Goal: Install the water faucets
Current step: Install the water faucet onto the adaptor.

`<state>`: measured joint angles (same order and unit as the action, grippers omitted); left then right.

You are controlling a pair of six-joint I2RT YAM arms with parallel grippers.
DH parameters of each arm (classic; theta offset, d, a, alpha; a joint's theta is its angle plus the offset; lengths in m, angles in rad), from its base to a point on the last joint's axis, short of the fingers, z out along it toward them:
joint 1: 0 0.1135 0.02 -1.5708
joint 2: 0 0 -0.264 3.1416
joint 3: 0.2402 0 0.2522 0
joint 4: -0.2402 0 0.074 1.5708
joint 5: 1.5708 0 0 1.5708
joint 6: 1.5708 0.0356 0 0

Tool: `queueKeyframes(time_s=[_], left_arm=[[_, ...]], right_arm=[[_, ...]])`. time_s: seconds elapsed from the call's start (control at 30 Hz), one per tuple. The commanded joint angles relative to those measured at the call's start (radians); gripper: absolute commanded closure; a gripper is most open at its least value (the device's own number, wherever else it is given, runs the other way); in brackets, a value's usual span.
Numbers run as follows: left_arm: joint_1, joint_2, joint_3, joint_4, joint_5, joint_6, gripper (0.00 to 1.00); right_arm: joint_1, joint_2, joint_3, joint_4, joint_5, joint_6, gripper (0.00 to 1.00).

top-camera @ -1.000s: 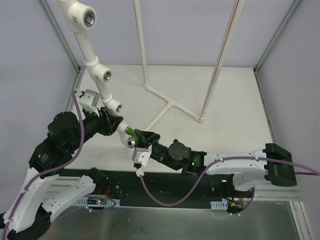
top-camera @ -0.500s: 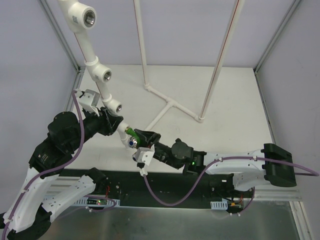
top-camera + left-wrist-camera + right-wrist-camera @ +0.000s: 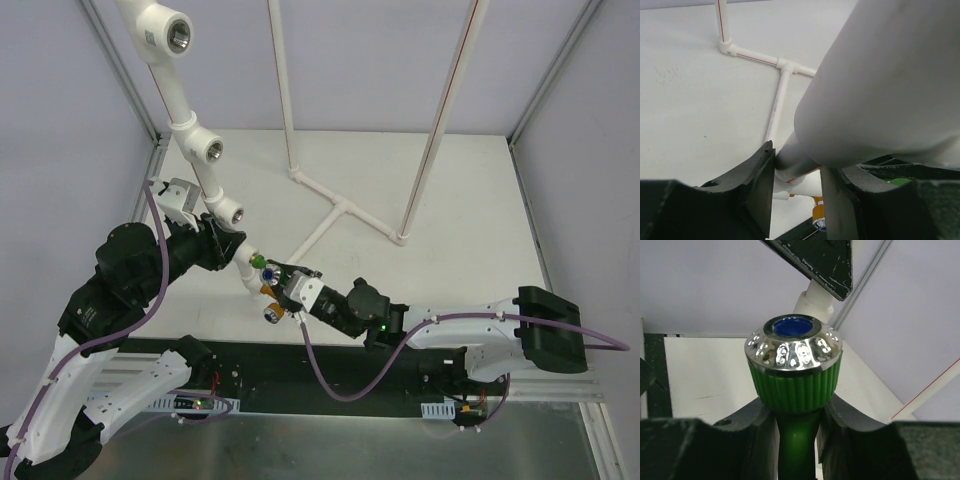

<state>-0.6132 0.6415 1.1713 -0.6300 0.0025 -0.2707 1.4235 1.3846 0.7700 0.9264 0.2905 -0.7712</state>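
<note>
While the left gripper [image 3: 226,244] has stayed put, fingers closed around the lower part of the slanted white pipe [image 3: 170,90] to brace it, the right arm's wrist has rolled over the last second. Seen from above, the white camera block on that wrist has swung from the near side of the hand up to its top, and the hand has stayed in place near the pipe's low end. The right gripper [image 3: 797,416] is clamped on the green faucet [image 3: 795,385], its dark fingers pressing the stem from both sides. The faucet's ribbed green collar and shiny silver round end, with a blue centre, stand clear above the fingers. From above, this faucet sits at the bottom of the pipe, just right of the left gripper and above the near-left part of the table [image 3: 450,200]. An orange faucet [image 3: 818,212] shows just below the pipe's end in the left wrist view; whether it is screwed in cannot be told. The roll looks like a turn of threading, so the green faucet is probably being screwed into the lowest fitting. How deep it sits is hidden. Three fittings [image 3: 213,152] higher up show bare metal holes.
</note>
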Motion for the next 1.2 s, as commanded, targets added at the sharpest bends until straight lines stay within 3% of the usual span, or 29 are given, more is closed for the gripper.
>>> queueKeyframes(time_s=[0.0, 0.43, 0.7, 1.17], left_arm=[[-0.002, 0.024, -0.015, -0.04, 0.102, -0.033, 1.0], [-0.002, 0.038, -0.018, -0.031, 0.111, -0.045, 1.0], [-0.002, 0.043, -0.024, -0.02, 0.114, -0.051, 1.0], [-0.002, 0.06, -0.027, 0.0, 0.125, -0.058, 1.0]], right_arm=[[-0.014, 0.007, 0.008, -0.009, 0.07, 0.258, 1.0], [0.0, -0.025, 0.018, -0.057, 0.262, 1.007, 1.0], [0.005, -0.059, 0.02, -0.093, 0.303, 1.404, 1.0], [0.005, -0.104, 0.049, -0.201, 0.326, 1.949, 1.0]])
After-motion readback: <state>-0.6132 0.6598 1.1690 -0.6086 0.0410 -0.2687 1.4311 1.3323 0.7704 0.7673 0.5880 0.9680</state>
